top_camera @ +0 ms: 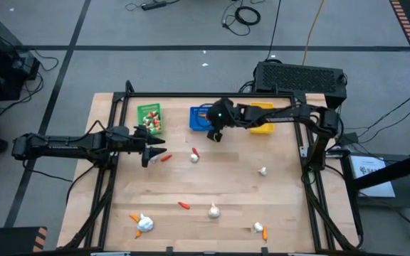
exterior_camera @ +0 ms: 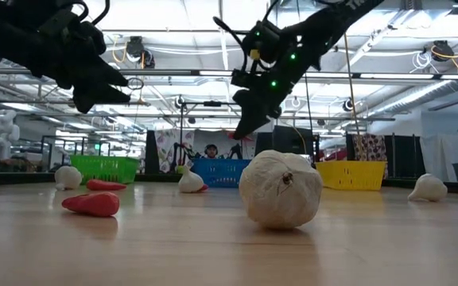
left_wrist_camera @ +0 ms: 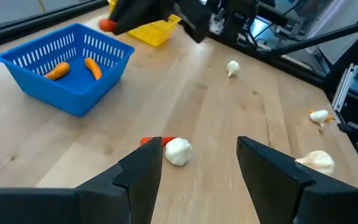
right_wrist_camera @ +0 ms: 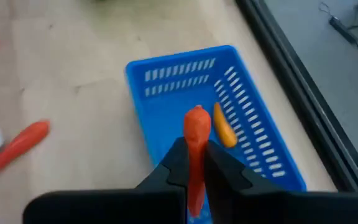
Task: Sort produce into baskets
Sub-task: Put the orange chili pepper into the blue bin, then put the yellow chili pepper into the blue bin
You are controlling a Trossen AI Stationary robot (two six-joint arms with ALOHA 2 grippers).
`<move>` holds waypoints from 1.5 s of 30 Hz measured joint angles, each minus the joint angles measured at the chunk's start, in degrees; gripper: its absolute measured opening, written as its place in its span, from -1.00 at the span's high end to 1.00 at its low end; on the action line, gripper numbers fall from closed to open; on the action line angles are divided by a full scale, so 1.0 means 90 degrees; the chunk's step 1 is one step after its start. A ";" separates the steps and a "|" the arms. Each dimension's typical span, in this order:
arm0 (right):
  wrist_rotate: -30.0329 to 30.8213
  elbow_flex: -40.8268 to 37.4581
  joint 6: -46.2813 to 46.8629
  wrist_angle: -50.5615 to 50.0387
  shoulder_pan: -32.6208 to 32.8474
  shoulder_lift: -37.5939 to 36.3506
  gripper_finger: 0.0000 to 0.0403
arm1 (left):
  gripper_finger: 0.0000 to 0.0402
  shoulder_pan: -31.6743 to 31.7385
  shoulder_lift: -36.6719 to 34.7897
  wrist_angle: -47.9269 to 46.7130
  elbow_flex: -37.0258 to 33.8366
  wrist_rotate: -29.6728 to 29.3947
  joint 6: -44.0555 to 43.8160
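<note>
- Pinched between the pressed fingers of the right end effector (right_wrist_camera: 194,163): a slim red pepper piece (right_wrist_camera: 196,140), held directly over the blue basket (right_wrist_camera: 166,78) at the tabletop's far edge, apparently ready for release beside the orange pieces (right_wrist_camera: 223,132) lying inside
- Spread and empty, over the left half of the tabletop: the left end effector (left_wrist_camera: 197,168), pointed at a white garlic bulb (left_wrist_camera: 178,152) touching a red piece (left_wrist_camera: 149,141), likely the next pick
- Lined along the far edge: green basket (top_camera: 149,118), blue basket, yellow basket (top_camera: 262,118), one per produce type by the look of it
- Scattered across the pale wood tabletop (top_camera: 226,181): more bulbs and red and orange pieces, unsorted
- Beyond: grey floor with cables, a black box (top_camera: 301,77) behind the far right corner
</note>
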 joint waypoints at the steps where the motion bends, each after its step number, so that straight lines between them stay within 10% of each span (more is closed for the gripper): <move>1: -0.0007 0.0000 0.0008 0.0024 -0.0046 0.0010 0.89 | -0.07 0.0000 0.0000 0.0009 0.0000 -0.0003 0.0009; 17: 0.0003 0.0002 0.0121 0.0517 -0.0235 0.0105 0.86 | -0.07 0.0000 0.0070 -0.0091 0.0000 0.0012 0.0095; 33: -0.0006 0.0002 0.0171 0.0528 -0.0240 0.0104 0.31 | -0.07 -0.0002 0.0070 -0.0763 0.0000 0.0190 0.0145; 45: -0.1039 0.0002 0.0152 0.1057 0.0923 0.0104 0.28 | -0.07 -0.0145 0.0070 -0.0858 0.0187 0.0821 -0.0197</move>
